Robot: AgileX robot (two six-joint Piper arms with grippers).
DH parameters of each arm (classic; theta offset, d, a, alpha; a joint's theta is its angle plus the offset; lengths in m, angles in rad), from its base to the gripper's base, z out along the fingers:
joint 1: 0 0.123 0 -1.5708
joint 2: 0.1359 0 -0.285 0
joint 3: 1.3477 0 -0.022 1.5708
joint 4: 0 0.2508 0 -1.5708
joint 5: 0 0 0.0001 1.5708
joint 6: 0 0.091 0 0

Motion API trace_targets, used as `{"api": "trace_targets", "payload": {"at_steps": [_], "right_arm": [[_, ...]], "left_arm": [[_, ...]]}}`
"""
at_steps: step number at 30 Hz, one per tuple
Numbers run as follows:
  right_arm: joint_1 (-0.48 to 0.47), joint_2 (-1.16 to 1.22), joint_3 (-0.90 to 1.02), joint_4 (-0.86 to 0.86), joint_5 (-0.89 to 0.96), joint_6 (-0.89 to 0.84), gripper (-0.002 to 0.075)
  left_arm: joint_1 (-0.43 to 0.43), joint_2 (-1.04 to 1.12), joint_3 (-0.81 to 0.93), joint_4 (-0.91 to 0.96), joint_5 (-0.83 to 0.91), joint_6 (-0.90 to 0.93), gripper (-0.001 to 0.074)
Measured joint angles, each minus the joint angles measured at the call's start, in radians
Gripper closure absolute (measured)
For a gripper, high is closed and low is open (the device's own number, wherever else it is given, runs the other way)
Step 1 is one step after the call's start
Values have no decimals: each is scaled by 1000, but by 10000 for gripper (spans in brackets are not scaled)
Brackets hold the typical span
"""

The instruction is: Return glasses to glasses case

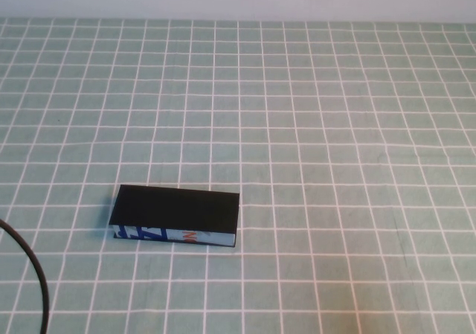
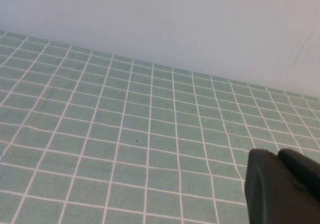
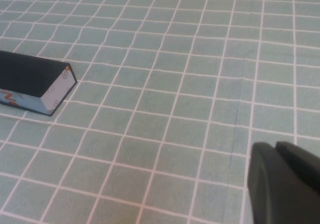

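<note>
Closed, the glasses case [image 1: 175, 215] sits at seven o'clock with no glasses visible; right gripper [image 3: 287, 184] clenched empty, left gripper [image 2: 282, 186] likewise, so retreat likely remains.

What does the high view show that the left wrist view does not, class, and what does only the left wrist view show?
Of the two, only the high view shows the glasses case, lid closed, lying on the robot's left part of the table, plus a black cable curving at the near left edge. No glasses or arms appear there.

Only the left wrist view shows the left gripper, hanging over bare cloth. The right gripper, shut, appears in its own wrist view only.

Both share the green checked tablecloth.
</note>
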Motion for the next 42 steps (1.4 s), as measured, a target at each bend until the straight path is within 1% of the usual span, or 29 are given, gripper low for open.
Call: {"api": "trace_targets", "payload": {"at_steps": [5,8,10,14,17,22,26,30,42], "right_arm": [[0,0,0,0,0,0,739],[0,0,0,0,2,0,739],[0,0,0,4,2,0,739],[0,0,0,20,2,0,739],[0,0,0,33,2,0,739],[0,0,0,35,2,0,739],[0,0,0,35,2,0,739],[0,0,0,37,2,0,739],[0,0,0,39,2,0,739]], "left_arm": [[0,-7,6,0,-7,0,733],[0,-75,31,37,21,-7,733],[0,-140,63,134,24,-72,733],[-26,-293,155,469,26,-332,733],[-38,-397,232,582,26,-418,733],[-38,-534,344,622,67,-428,734],[-38,-577,357,625,198,-419,733],[-38,-578,357,629,314,-363,733],[-38,-578,357,631,328,-340,734]]}}
